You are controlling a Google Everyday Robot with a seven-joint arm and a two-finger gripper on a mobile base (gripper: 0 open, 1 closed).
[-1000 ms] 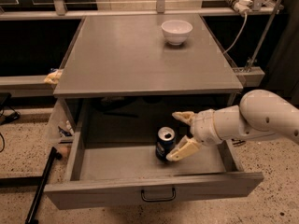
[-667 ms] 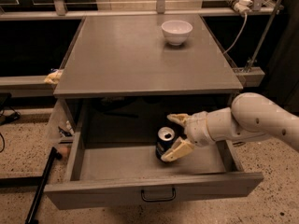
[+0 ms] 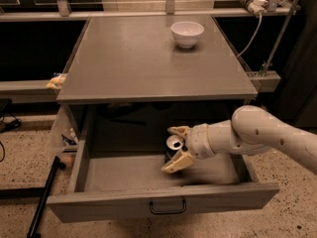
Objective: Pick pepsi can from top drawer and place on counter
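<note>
- Camera view: the top drawer [image 3: 114, 207] stands open below the counter [image 3: 138, 58]; its back lies in shadow.
- The pepsi can [image 3: 174, 142] stands upright in the drawer, right of centre. Only its silver top shows clearly; the dark body is partly hidden by the lower finger.
- The gripper [image 3: 169, 149] reaches in from 3 o'clock, jaws spread either side of the can; contact cannot be told.
- A white bowl [image 3: 187, 33] sits at the counter's 1 o'clock.

You had one pepsi can [image 3: 174, 143], one white bowl [image 3: 187, 33], one table [image 3: 138, 63], one top drawer [image 3: 124, 206] with one black handle [image 3: 168, 208], and one hand [image 3: 174, 149], which sat inside that drawer with its two fingers [image 3: 178, 163] spread about the can.
</note>
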